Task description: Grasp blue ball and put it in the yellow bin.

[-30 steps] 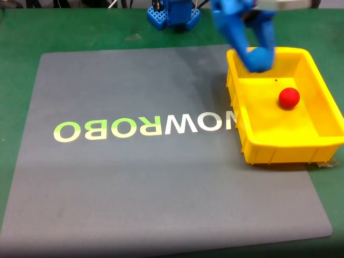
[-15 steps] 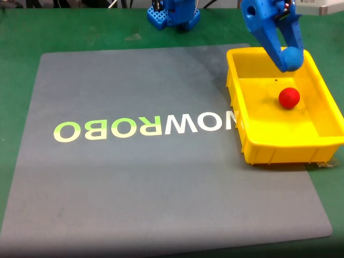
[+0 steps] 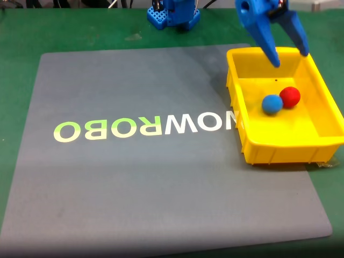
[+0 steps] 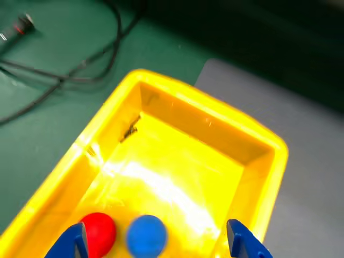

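In the fixed view we see the gripper [image 3: 290, 59], fingers spread wide and empty, above the yellow bin's [image 3: 269, 155] twelve-o'clock rim, the blue ball [image 3: 272, 104] inside touching the red ball [image 3: 289, 97], while the wrist view adds black cables [image 4: 70, 75] outside the bin.

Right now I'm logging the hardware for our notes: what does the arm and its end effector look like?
The end effector is bright blue plastic with two long fingers tapering to points; both tips also show in the wrist view. A blue base block with small holes stands at the table's far edge.
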Robot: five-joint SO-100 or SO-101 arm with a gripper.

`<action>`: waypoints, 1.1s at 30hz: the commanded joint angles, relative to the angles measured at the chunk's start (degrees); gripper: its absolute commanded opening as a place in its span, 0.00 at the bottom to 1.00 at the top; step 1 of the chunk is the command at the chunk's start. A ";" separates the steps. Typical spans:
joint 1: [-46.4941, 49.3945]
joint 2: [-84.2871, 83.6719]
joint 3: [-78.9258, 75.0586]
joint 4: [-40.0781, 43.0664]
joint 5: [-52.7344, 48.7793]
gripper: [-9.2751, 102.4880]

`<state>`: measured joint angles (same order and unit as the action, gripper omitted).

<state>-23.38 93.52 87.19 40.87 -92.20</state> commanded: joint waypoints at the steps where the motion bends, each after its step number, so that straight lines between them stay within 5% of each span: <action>1: 2.11 10.63 1.41 1.76 1.14 0.34; 7: 4.92 37.79 26.63 4.48 -0.09 0.31; 13: 13.54 66.71 57.04 5.62 -3.87 0.10; 17: 19.42 79.01 70.49 8.44 -7.38 0.08; 33: 25.75 96.86 87.98 23.55 -5.89 0.08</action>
<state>2.37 189.40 174.73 62.49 -99.49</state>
